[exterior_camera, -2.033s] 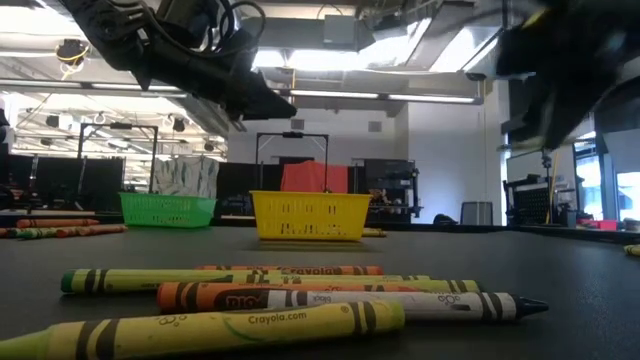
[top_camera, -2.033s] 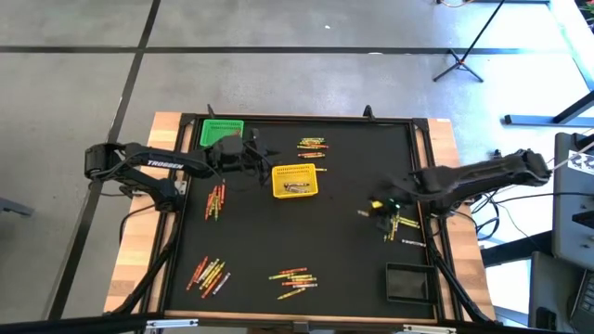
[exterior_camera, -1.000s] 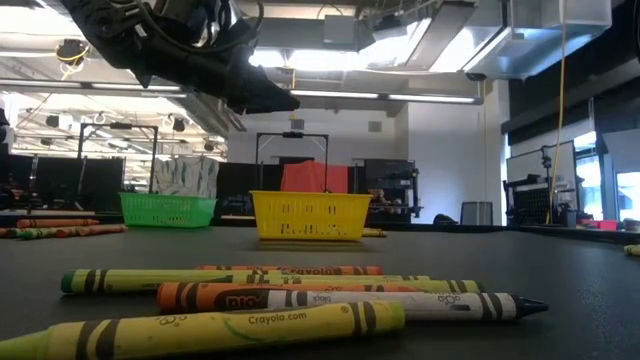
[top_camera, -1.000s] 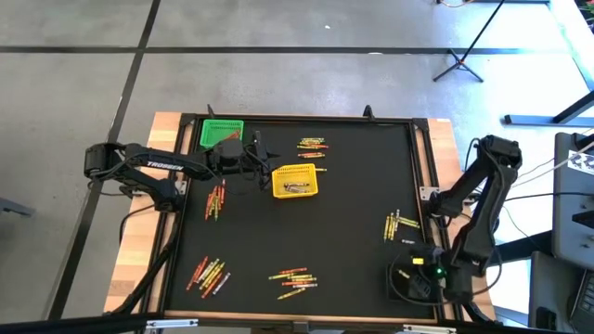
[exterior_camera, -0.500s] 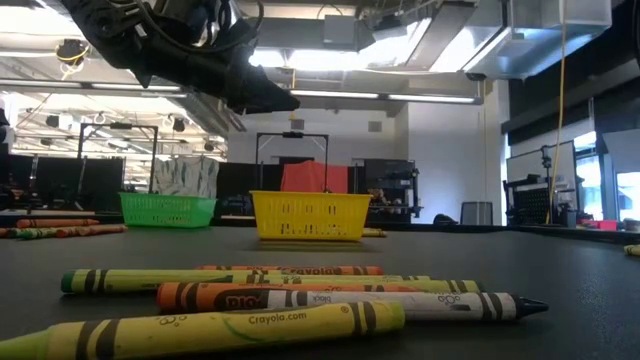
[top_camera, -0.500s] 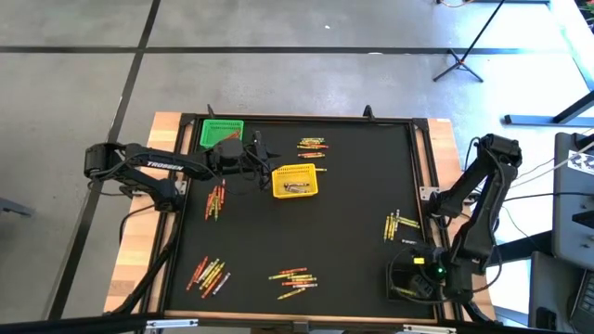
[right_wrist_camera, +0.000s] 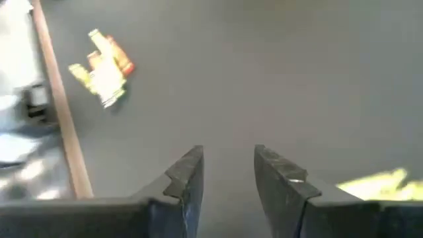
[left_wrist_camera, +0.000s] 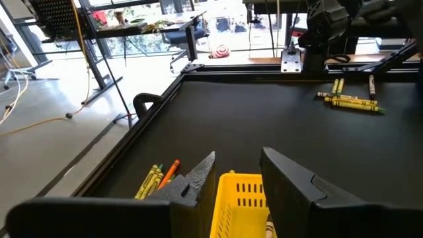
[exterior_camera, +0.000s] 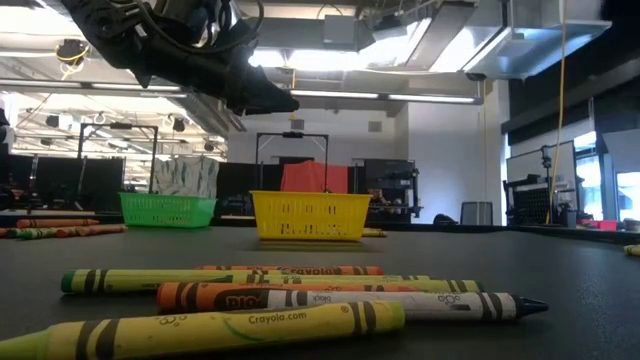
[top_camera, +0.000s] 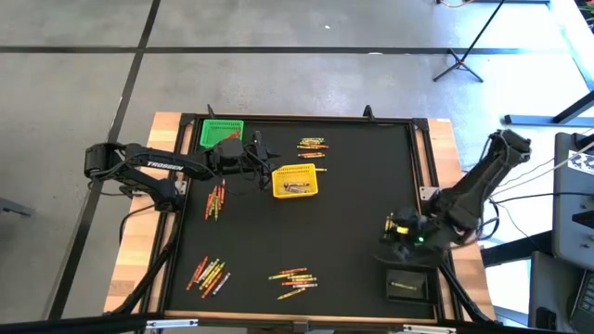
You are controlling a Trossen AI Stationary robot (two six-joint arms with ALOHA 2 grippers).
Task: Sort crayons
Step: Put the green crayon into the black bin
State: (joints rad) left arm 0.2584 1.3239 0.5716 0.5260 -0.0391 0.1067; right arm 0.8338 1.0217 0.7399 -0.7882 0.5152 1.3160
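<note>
high view: the right gripper point(top_camera: 397, 234) hangs over the table's right edge, fingers apart and empty in its wrist view, with a small cluster of crayons point(top_camera: 401, 223) just beside it and a black basket point(top_camera: 406, 284) near it on the side toward the table's front edge. the left gripper point(top_camera: 263, 167), fingers apart and holding nothing, waits just beside the yellow basket point(top_camera: 295, 181), the green basket point(top_camera: 221, 131) close behind it. one other crayon pile lies right beside the left arm, the rest scattered farther off. judged from this, the pick would go best with the right gripper settling squarely over a single crayon, fingers across its width, lest neighbours get dragged along.
</note>
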